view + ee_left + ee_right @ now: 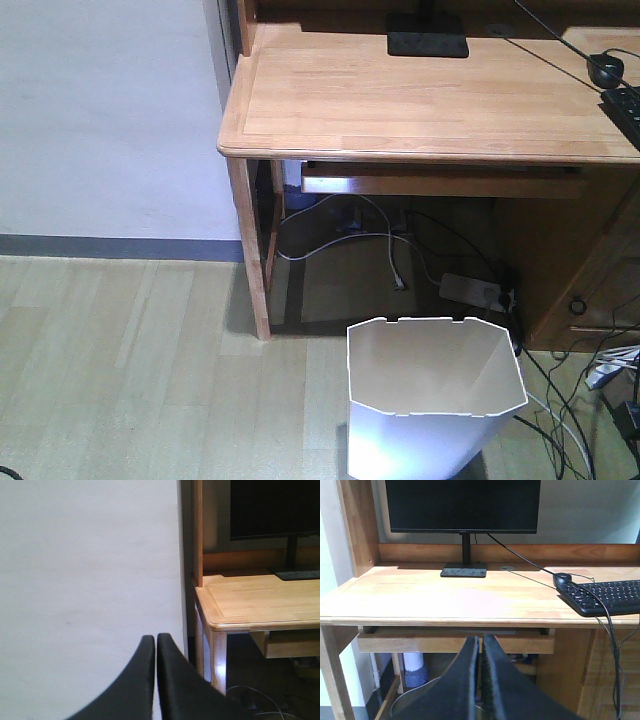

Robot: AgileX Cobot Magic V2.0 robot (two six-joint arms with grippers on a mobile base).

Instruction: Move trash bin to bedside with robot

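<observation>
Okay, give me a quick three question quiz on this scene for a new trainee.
1. True or false: the trash bin stands on top of the desk.
2. How do the left claw and right claw look? A: both wide open. B: both shut on nothing. C: both shut on a cable.
3. Fill in: in the right wrist view, the keyboard lies to the ___ of the monitor.
Key: 1 false, it stands on the floor in front of the desk. 2 B. 3 right.
</observation>
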